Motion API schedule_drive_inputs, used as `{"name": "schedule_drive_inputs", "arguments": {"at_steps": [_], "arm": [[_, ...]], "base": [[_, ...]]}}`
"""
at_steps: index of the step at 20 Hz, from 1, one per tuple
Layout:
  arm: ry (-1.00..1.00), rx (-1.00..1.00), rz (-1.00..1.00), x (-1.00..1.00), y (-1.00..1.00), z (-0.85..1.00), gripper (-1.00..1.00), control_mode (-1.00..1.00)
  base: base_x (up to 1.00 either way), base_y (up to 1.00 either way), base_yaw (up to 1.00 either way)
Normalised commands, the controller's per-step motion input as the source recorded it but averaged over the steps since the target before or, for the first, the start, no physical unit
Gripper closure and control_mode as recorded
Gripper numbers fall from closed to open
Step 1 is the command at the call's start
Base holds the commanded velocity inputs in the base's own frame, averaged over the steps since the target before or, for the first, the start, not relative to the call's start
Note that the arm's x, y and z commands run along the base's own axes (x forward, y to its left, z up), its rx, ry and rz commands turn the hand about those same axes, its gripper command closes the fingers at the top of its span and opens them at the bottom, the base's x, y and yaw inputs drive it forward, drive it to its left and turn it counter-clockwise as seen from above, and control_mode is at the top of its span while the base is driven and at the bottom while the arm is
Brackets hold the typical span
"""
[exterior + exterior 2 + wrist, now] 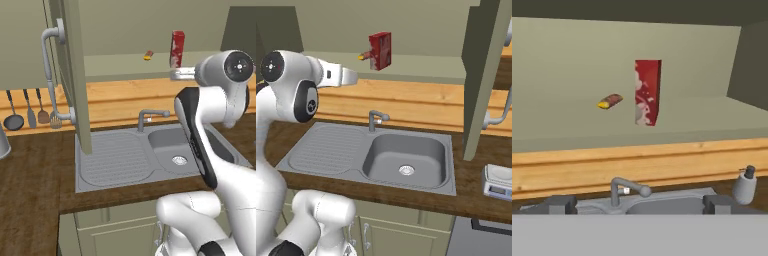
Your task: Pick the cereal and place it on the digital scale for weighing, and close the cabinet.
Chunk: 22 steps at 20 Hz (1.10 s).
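Note:
The cereal is a tall red box standing upright on the shelf of the open cabinet, also seen as the cereal and the cereal. Both cabinet doors are swung open: the left door and the right door, each with a curved grey handle. My gripper is open, fingers wide apart, level with the shelf's front and short of the box, nothing between them. The digital scale sits on the counter right of the sink.
A small yellow-and-red item lies on the shelf left of the cereal. Below are the steel sink, a faucet and a soap dispenser. Utensils hang on the wall at left. The open doors jut out over the counter.

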Motion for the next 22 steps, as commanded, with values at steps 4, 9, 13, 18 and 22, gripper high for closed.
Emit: {"name": "schedule_drive_inputs", "arguments": {"at_steps": [4,9,13,18,22], "arm": [[-0.02,0.00,-0.01,0.37,-0.42,0.04,-1.00,-1.00],[-0.01,0.01,-0.01,0.38,-0.27,0.02,-1.00,-1.00],[-0.02,0.00,0.00,0.42,-0.02,0.04,-1.00,-1.00],[-0.04,0.00,-0.02,0.45,0.00,0.12,-1.00,-1.00],[-0.06,0.00,0.00,0.44,0.00,0.33,-1.00,-1.00]], "base": [[0.00,0.00,0.00],[0.00,0.00,0.00],[0.00,0.00,0.00],[0.00,0.00,0.00],[0.00,0.00,0.00]]}}
